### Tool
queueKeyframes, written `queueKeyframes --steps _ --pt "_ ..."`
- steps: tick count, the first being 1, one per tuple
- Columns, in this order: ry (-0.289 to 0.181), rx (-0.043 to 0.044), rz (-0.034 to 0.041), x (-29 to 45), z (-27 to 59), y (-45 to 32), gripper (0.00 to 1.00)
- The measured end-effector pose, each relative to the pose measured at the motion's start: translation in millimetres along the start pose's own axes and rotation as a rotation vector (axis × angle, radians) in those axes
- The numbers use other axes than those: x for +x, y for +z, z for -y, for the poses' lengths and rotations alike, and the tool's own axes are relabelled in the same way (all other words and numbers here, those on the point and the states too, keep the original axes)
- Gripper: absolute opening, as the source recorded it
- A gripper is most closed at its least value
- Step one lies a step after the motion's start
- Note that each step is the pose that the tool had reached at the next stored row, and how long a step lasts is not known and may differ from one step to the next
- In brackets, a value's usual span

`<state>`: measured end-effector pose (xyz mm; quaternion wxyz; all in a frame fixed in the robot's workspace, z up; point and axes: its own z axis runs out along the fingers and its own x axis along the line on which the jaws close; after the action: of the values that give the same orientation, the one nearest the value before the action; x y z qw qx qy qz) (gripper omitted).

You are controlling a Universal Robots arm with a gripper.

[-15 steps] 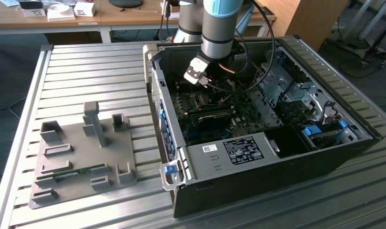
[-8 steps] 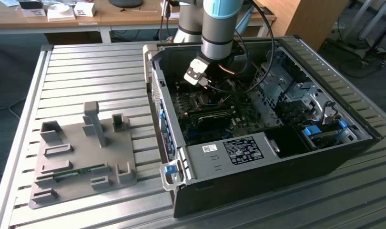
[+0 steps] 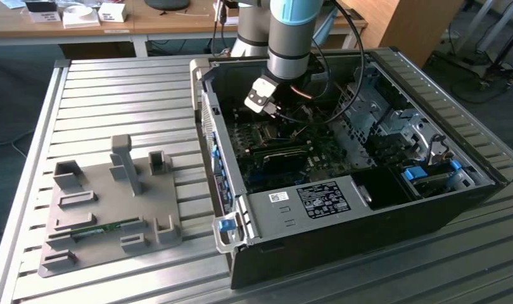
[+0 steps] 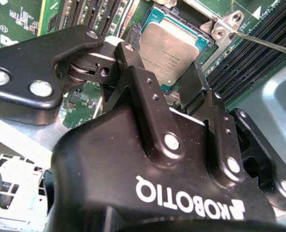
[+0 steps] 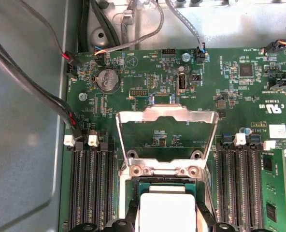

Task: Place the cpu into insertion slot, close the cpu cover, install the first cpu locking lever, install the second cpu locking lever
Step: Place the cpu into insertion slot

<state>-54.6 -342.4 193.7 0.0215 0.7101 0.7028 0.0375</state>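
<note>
My black gripper [image 4: 160, 67] pinches opposite edges of the small square silver-topped cpu [image 4: 174, 46] to keep it level as it sits in the socket [image 5: 167, 183] of the green motherboard [image 5: 148, 77], and the silvery hinged cpu cover [image 5: 128, 117] stands raised, leaving that socket open from above.

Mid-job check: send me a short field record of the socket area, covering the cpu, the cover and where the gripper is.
cpu: flat at the socket, metal top up, in both wrist views
cpu cover: open, swung up off the socket; motherboard shows through its square opening
gripper: low over the cpu, inside the computer case
hold on cpu: cannot tell
task state: cover not yet closed
</note>
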Motion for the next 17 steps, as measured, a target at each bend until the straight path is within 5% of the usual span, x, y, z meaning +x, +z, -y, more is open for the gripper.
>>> queueKeyframes --steps 17 --pt "0.000 -0.0008 -0.0011 0.2 -0.1 1.0 0.54"
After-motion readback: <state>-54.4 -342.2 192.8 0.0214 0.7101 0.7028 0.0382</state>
